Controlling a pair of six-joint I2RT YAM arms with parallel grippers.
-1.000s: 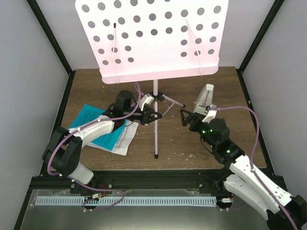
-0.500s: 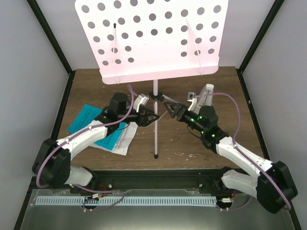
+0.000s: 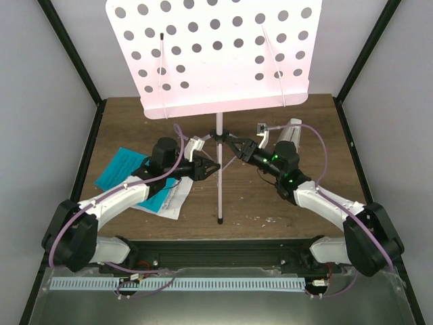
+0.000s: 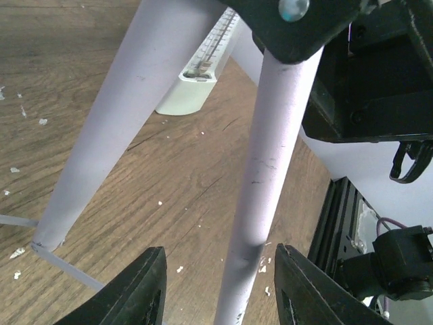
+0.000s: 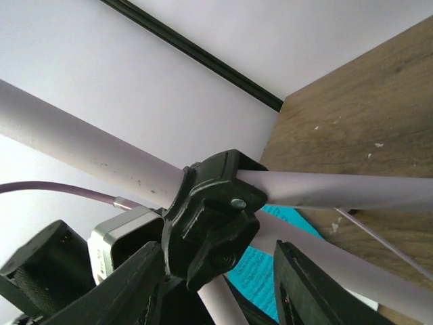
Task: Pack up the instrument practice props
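Observation:
The music stand's perforated pink-white desk (image 3: 216, 61) fills the top view's upper part, and its thin pole (image 3: 218, 183) comes down to the wooden table. My left gripper (image 3: 214, 166) is open, straddling a pale leg (image 4: 270, 156) with a gap on each side. My right gripper (image 3: 237, 146) is open around the black leg hub (image 5: 213, 227), fingers on either side. The white metronome (image 3: 291, 130) stands behind the right arm and also shows in the left wrist view (image 4: 196, 74). Under the left arm lies the teal booklet (image 3: 125, 166), a corner of it in the right wrist view (image 5: 267, 274).
Black frame rails (image 3: 88, 156) and white walls enclose the wooden table (image 3: 270, 210). A black bar (image 3: 216, 252) runs along the near edge above the arm bases. Purple cables loop over both arms. White flecks dot the wood (image 4: 20, 115).
The right arm swung left from the metronome to the stand's hub, its jaws narrowing. The left gripper opened from shut and moved onto the leg.

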